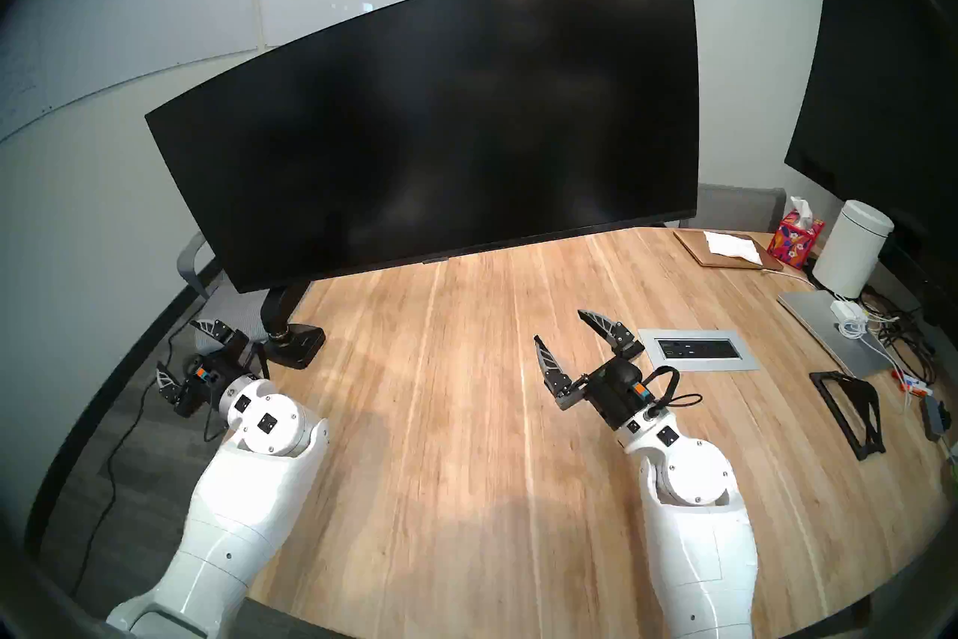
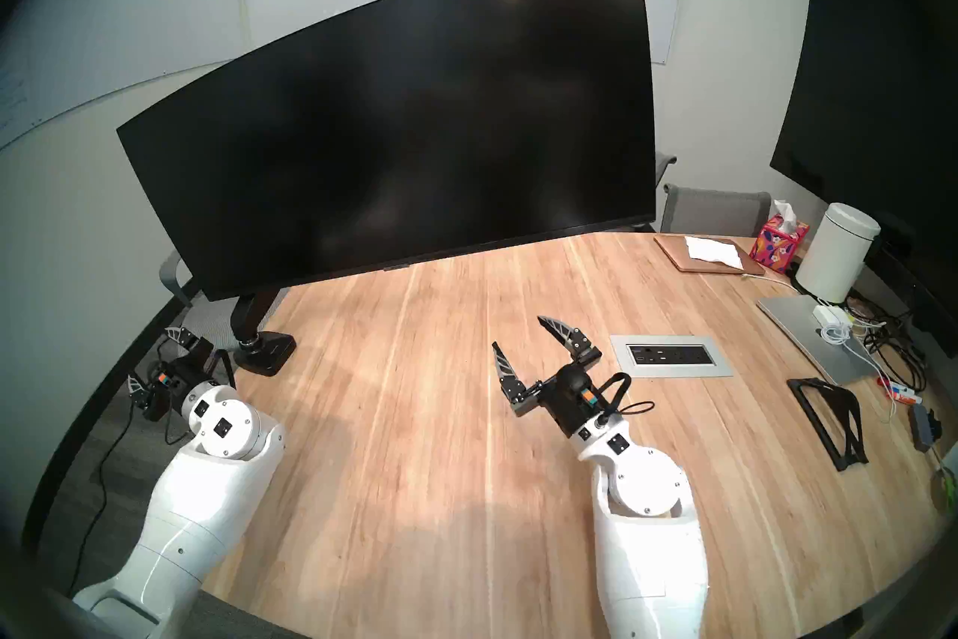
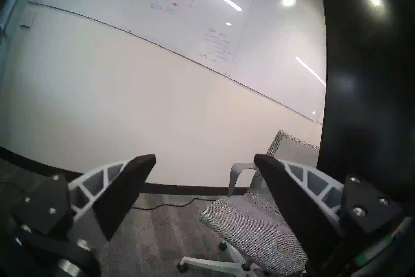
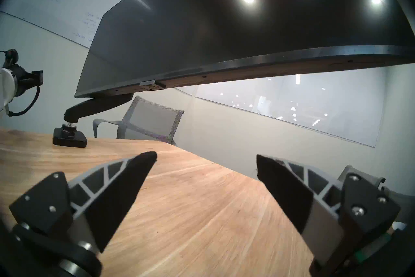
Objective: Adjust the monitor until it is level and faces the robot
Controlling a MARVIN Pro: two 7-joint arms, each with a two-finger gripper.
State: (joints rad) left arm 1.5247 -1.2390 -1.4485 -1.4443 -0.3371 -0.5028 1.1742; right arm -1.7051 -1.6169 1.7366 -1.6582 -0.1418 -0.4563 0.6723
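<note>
The monitor [image 1: 440,119] is a very wide curved black screen, dark, tilted with its left end low and its right end high. Its black arm [image 1: 280,306] and flat base [image 1: 298,345] stand at the wooden table's [image 1: 466,441] left edge. My left gripper [image 1: 176,346] is open and empty, off the table's left edge beside the base, below the monitor's low left corner [image 3: 363,90]. My right gripper [image 1: 558,324] is open and empty above the table, in front of and below the monitor's bottom edge [image 4: 224,67]. Neither gripper touches the monitor.
A larger flat black screen [image 1: 881,78] stands at the right. Below it are a white cylinder [image 1: 853,249], a tissue box [image 1: 796,238], a silver laptop [image 1: 824,332], cables and a black stand [image 1: 850,410]. A socket panel [image 1: 697,350] lies beside my right gripper. A grey chair [image 3: 253,224] is left.
</note>
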